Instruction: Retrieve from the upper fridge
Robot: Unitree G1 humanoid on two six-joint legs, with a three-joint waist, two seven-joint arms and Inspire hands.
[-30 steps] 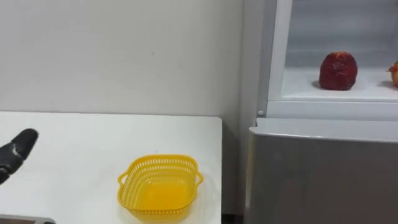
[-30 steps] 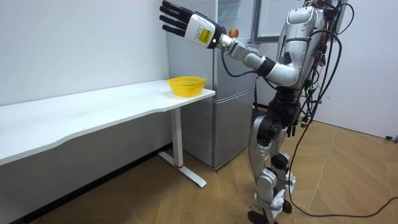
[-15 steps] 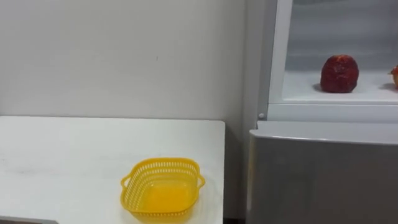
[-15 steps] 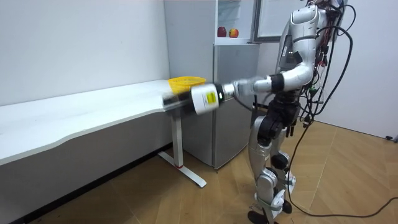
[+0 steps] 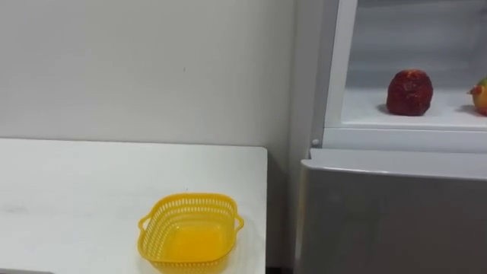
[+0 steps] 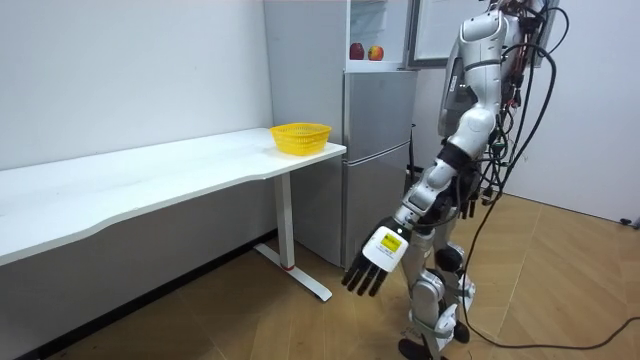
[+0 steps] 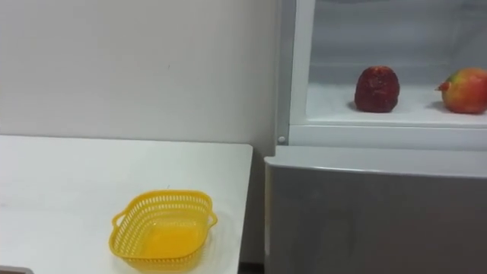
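Fruit (image 5: 409, 93) waits on the open fridge shelf (image 5: 365, 114) at the upper right, not yet grabbed; the left hand (image 6: 372, 266) hangs low, fingers straight and empty, so next it must reach up.

White table (image 6: 150, 178) along plain wall (image 6: 130, 70), wooden floor (image 6: 570, 275)

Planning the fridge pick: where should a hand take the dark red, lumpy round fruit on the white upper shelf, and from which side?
Probably round the widest middle of the dark red fruit, coming straight in through the open front. It stands on the white shelf with free room at both sides; the red-and-yellow fruit lies apart on its right, so fingers should fit.
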